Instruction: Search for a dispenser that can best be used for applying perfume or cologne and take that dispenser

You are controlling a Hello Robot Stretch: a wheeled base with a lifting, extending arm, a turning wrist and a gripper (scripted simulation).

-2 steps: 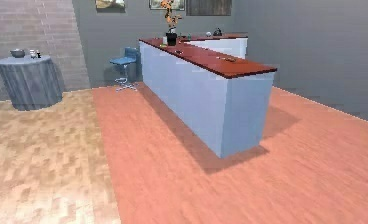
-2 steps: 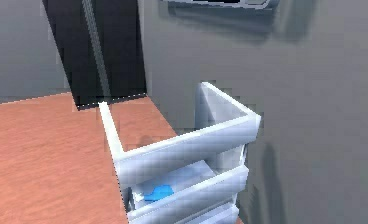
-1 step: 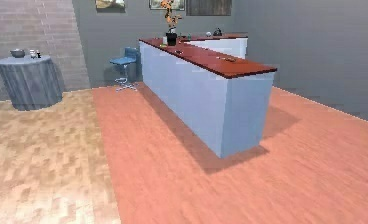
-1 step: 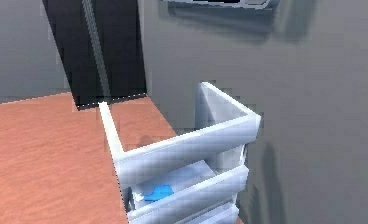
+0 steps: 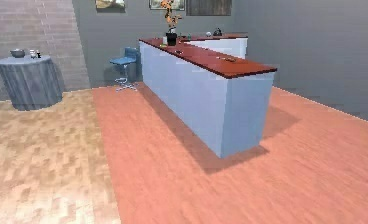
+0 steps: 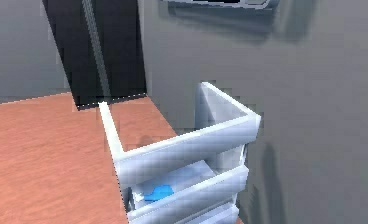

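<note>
long counter [image 5: 207, 95] w/ potted plant [image 5: 171, 25]; blue chair [image 5: 124, 65] beside, round table [image 5: 30, 80] left.

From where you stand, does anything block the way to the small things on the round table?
Nothing visible: bare floor leads to the table. The counter stands farther right in the forward view, off that path. Those things are too small to name.

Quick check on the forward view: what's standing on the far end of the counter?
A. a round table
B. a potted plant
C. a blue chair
B: a potted plant in a dark pot stands on the counter at its far end, while the blue chair sits on the floor beside it.
</note>
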